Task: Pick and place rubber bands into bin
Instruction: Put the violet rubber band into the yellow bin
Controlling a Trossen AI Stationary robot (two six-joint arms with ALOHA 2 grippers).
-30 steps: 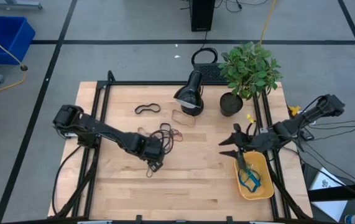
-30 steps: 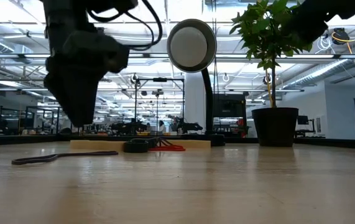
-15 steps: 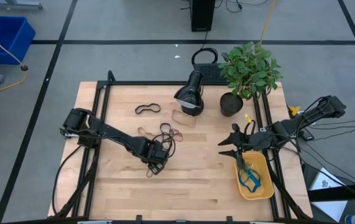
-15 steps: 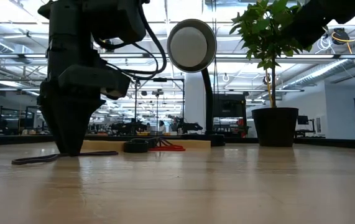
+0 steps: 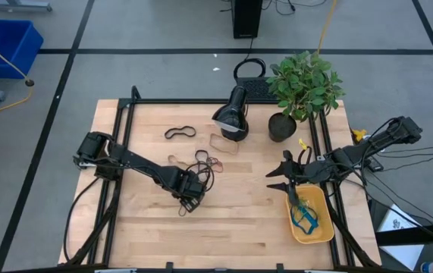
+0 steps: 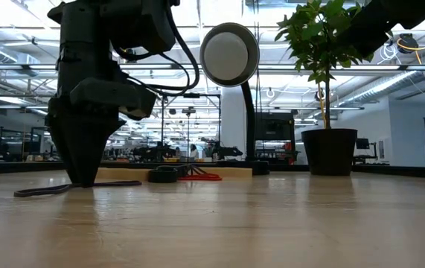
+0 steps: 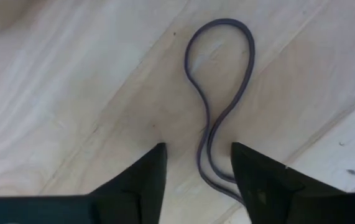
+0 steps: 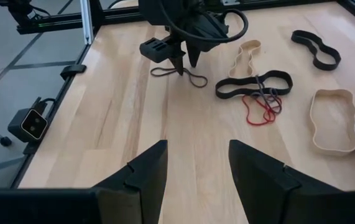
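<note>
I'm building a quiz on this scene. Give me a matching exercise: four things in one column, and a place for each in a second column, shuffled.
Things:
1. left gripper
2. right gripper
3. lamp
4. blue band

Places:
A. in the bin
B. beside the potted plant
C. down at a dark band, fingers astride it
D. by the bin's far end, off the table

Pairs: 1-C, 2-D, 3-B, 4-A

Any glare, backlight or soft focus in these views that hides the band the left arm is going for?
Low view: bright ceiling lights backlight the left gripper into a silhouette, and the dark band is a thin streak. Left wrist view: even light, band sharp, open fingers slightly soft. High view: even, no glare.
</note>
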